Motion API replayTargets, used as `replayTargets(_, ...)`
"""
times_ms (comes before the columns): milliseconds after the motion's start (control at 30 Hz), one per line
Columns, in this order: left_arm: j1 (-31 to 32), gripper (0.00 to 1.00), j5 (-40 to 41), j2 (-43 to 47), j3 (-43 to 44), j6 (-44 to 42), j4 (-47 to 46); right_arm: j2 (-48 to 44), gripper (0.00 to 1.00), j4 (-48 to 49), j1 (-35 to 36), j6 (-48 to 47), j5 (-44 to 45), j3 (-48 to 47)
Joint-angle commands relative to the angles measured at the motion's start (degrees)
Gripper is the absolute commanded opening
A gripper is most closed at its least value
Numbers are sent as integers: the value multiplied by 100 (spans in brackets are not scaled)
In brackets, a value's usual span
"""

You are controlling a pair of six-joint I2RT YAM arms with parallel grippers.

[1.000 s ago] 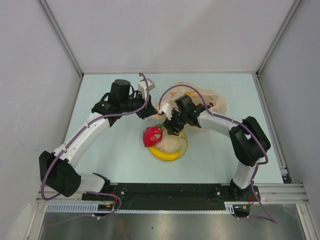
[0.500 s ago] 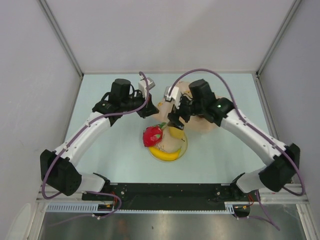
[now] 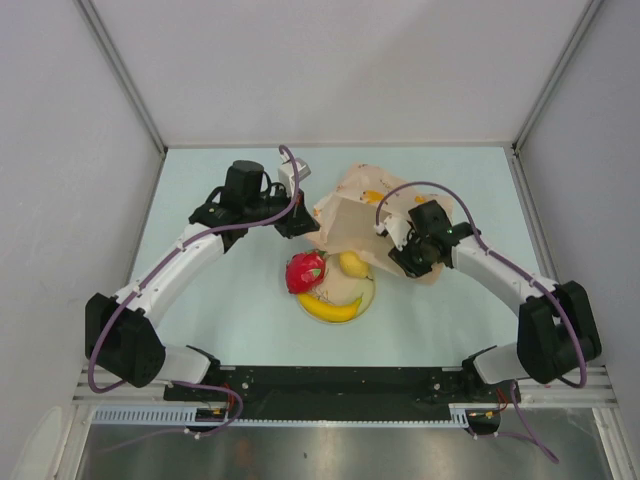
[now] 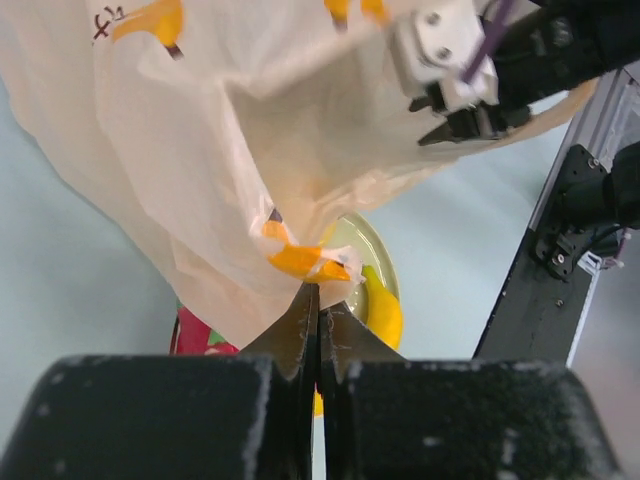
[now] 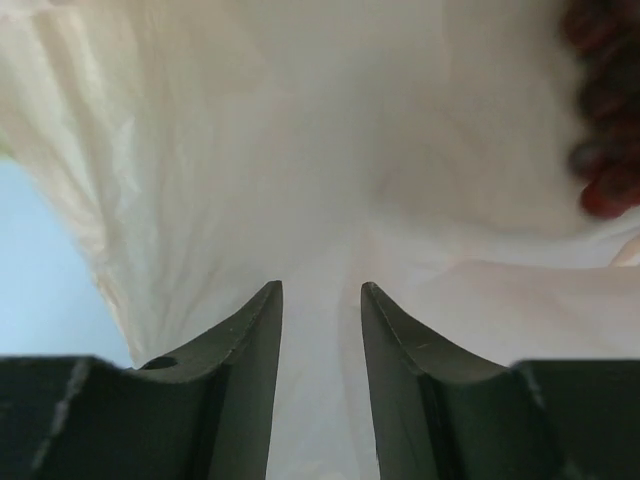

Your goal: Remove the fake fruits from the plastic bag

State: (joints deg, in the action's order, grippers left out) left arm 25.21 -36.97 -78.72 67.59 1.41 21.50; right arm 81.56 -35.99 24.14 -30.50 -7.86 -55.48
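Observation:
The pale peach plastic bag (image 3: 352,208) lies behind the cream plate (image 3: 369,295). My left gripper (image 3: 306,226) is shut on the bag's near-left edge and holds it raised; the left wrist view shows the jaws (image 4: 318,292) pinched on an orange-printed corner of the bag (image 4: 220,150). On the plate are the red fruit (image 3: 305,271), the lemon (image 3: 352,264) and the banana (image 3: 330,309). My right gripper (image 3: 402,258) is open and empty, pressed close to the bag's right side (image 5: 330,150). The dark red grapes (image 5: 600,120) show inside the open bag.
The banana (image 4: 385,312), the red fruit (image 4: 195,335) and the plate's rim (image 4: 366,240) lie below the bag in the left wrist view. The right arm's wrist (image 4: 470,95) hangs at the bag's near right edge. Grey walls enclose the table on three sides.
My right gripper has left the plate, where the lemon now lies, and swung right to the bag's right side. The left gripper has kept its hold on the bag.

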Motion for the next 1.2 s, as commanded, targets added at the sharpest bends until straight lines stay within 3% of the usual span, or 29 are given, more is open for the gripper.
replayTargets(0, -16, 0, -380, 181, -123, 193, -242, -931, 39, -776, 74, -597, 241, 344)
replayTargets(233, -8, 0, -600, 50, -282, 395, -409, -1221, 40, -990, -260, -510, -110, 153)
replayTargets(367, 1, 0, -741, 41, -150, 395, -357, -1414, 39, -552, -507, -404, -1065, -419)
replayTargets(467, -7, 0, -873, 50, -27, 282, -339, -1476, 40, -34, -524, -282, -1165, -621)
replayTargets(567, 1, 0, -821, 15, 166, 80, -278, -1398, 48, 503, -603, -9, -1296, -805)
replayTargets(667, 1, 0, -803, -56, 403, -114, -94, -1047, 48, 610, -490, -8, -1342, -964)
replayTargets(800, 10, 0, -829, -38, 395, -62, -137, -291, 36, 164, -77, -210, -376, -964)
replayTargets(1033, -25, 0, -794, 102, 184, -71, -198, -255, 33, -1020, -235, -852, -645, -200)
replayTargets(1167, -51, 0, -759, 58, 175, -53, -225, -395, 30, -1016, -191, -1045, -779, -313)
